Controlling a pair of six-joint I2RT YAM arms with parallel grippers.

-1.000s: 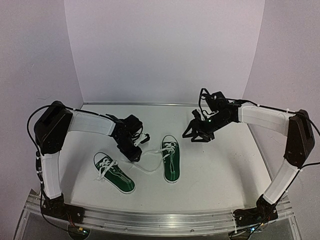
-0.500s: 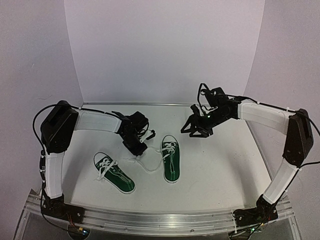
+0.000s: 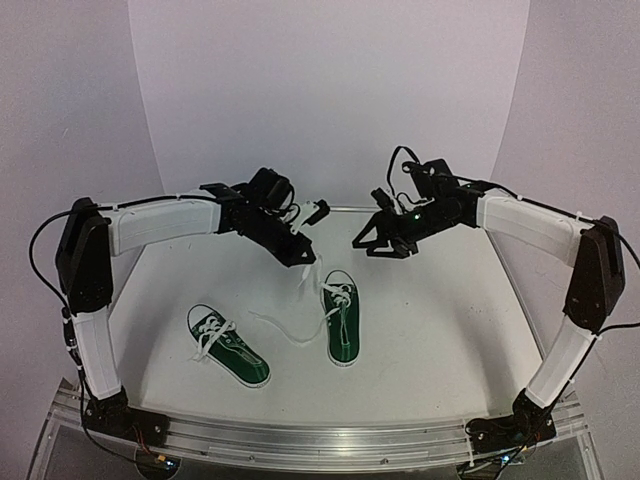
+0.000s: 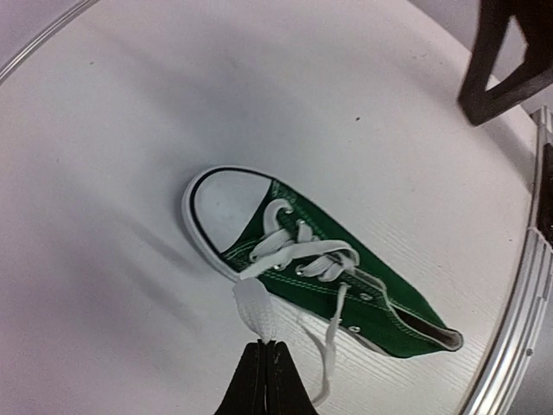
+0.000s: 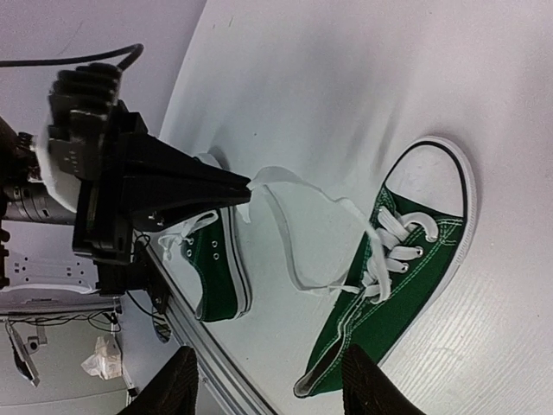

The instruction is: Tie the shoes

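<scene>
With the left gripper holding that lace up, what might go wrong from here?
1. The left gripper pinches the lace only near its end; it may slip out.
2. Pulling higher may drag or tip the shoe.
3. The open right gripper hangs close by; the arms may collide.

This is a robot lab's test booth. A bare white table (image 3: 450, 330) lies under the left claw (image 3: 306, 257) and right claw (image 3: 368, 243), plain flat walls rise behind and on both sides of them, and an aluminium rail (image 3: 330, 440) with loose wiring (image 3: 150, 457) edges the near side. Past the table edge, down-left of the right claw in its wrist view, sits a clutter (image 5: 43, 294) of perforated framing and cables.
</scene>
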